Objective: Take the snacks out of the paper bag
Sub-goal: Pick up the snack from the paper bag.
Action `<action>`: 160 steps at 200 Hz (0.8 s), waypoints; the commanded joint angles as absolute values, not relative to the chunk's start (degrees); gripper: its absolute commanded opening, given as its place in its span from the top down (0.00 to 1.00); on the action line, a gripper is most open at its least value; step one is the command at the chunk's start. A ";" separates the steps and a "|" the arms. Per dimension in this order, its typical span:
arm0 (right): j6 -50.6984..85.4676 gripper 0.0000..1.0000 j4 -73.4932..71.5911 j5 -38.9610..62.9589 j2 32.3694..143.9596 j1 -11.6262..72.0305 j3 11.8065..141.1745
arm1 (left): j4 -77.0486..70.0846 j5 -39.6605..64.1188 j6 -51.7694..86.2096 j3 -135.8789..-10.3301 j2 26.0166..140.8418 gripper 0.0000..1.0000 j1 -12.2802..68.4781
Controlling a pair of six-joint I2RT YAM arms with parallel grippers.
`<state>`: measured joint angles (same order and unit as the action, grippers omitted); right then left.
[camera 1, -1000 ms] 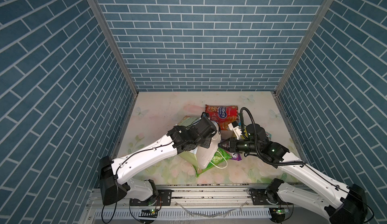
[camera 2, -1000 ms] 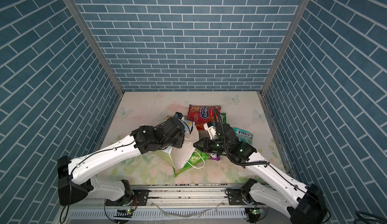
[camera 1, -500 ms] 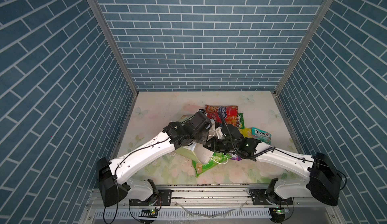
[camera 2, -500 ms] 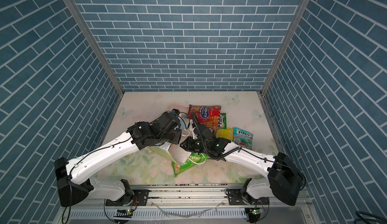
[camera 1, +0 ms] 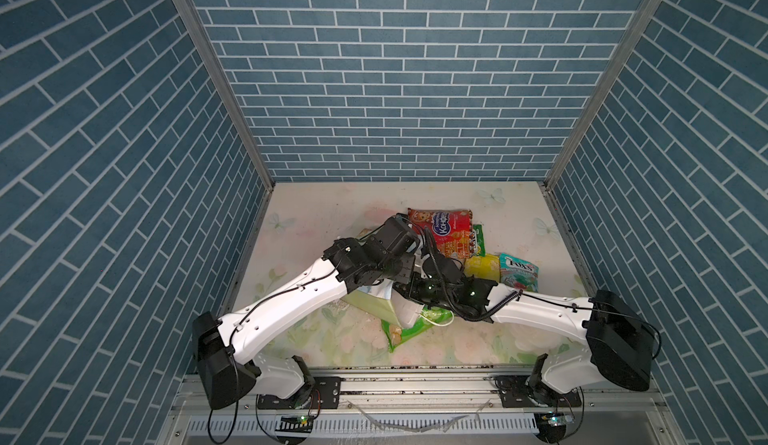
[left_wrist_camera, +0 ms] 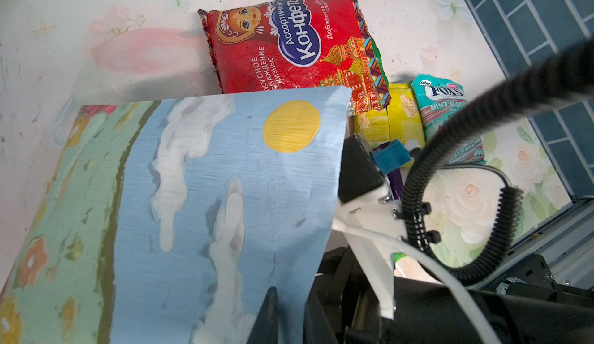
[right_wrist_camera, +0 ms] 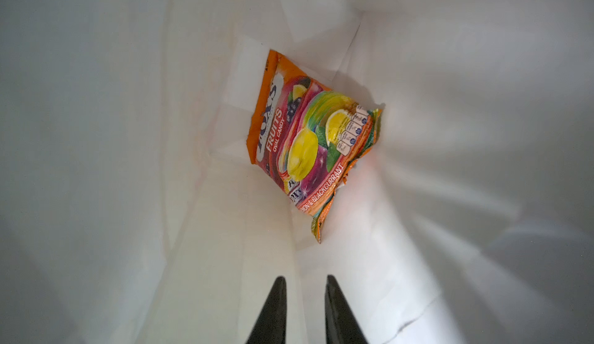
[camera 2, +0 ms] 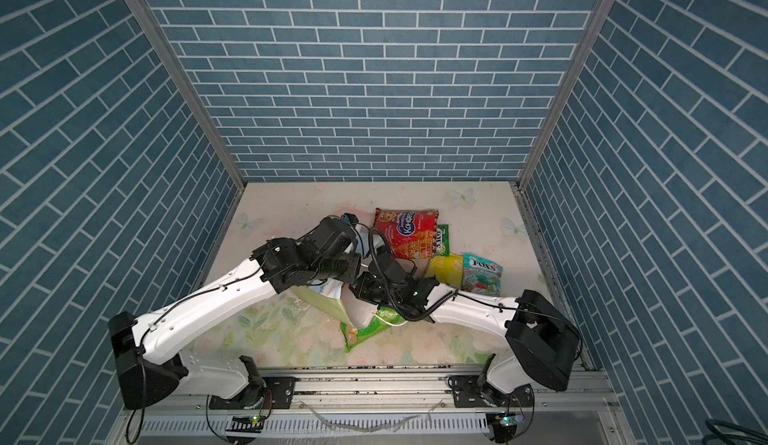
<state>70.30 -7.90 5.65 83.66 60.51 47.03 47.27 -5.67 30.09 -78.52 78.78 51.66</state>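
While left pincer [left_wrist_camera: 272, 297] clamps paper bag [left_wrist_camera: 209, 181], orange packet [right_wrist_camera: 308, 140] lies beyond narrow, empty right pincer [right_wrist_camera: 303, 282].

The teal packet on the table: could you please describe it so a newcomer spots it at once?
Find the large red packet on the table. Right of it and nearer the front lies a yellow packet, then the teal packet, closest to the right wall. Only it is teal-and-white, lettered FOX'S.

orange Fox's packet [right_wrist_camera: 308, 140] in paper bag [right_wrist_camera: 128, 133] | jaws narrowly apart, empty
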 commanded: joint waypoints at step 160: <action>79.73 0.62 -11.34 4.51 96.53 61.92 51.10 | 43.74 -1.39 30.15 -79.23 76.50 0.84 49.57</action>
<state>77.76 -12.99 4.69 94.63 62.00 49.80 45.10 -2.90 30.39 -78.52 77.32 49.80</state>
